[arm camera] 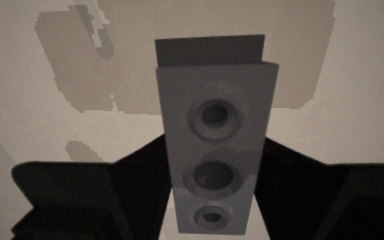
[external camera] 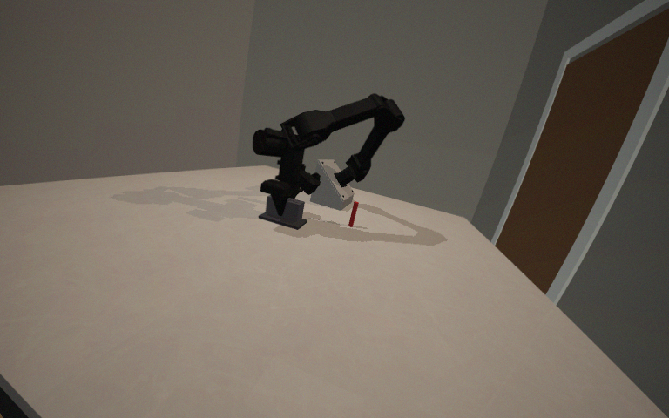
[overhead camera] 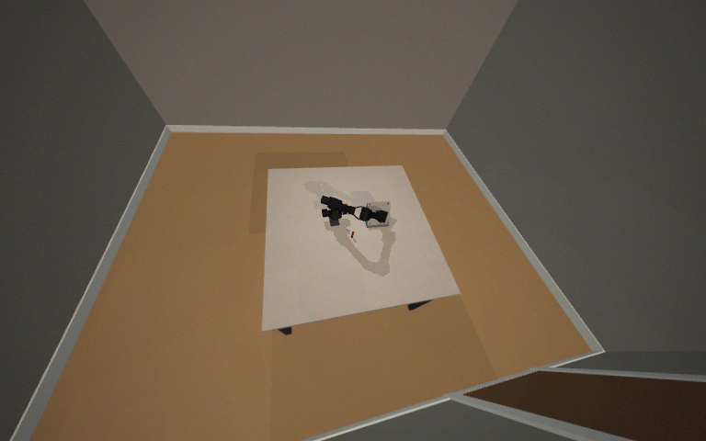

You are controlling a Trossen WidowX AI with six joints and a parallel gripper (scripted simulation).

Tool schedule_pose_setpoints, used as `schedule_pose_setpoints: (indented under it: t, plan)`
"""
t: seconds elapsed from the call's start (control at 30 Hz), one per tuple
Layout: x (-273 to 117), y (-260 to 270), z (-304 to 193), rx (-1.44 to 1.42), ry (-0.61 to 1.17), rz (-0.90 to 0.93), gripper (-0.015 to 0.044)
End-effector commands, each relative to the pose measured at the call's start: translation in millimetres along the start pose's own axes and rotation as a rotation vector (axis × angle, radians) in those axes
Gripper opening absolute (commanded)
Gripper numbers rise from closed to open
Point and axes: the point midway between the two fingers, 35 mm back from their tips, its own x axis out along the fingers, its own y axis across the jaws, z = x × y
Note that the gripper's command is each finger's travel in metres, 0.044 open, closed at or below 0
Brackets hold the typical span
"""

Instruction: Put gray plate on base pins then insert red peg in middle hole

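The gray plate (overhead camera: 334,221) (external camera: 294,212) (arm camera: 175,95) is a thick block with three holes in a row. My gripper (external camera: 280,205) (arm camera: 208,131) is shut on it, with a black finger on each long side. The dark base (external camera: 265,218) (arm camera: 210,52) lies directly under the plate, and its far end shows past the plate in the wrist view. In the exterior view no clear gap shows between plate and base. The base's pins are hidden, so I cannot tell whether the plate is fully seated. The red peg (overhead camera: 352,234) (external camera: 354,214) stands upright on the table, apart from the gripper.
The sloped light mount (overhead camera: 384,205) (external camera: 325,189) carries the arm's foot, beyond the peg in the exterior view. The arm arches over from it to the plate. The pale table (overhead camera: 312,280) (external camera: 295,320) bears everything, and the arm's shadows cross it.
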Motion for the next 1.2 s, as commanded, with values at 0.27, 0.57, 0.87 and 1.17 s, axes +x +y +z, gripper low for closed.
schedule_pose_setpoints:
  t: [0.27,0.57,0.87,1.17]
  plan:
    - [0,0,0,0.000,0.000,0.000,0.0158]
    - [0,0,0,0.000,0.000,0.000,0.0394]
    - [0,0,0,0.000,0.000,0.000,0.0440]
    - [-93,-4,-3,0.003,0.010,0.002,0.0440]
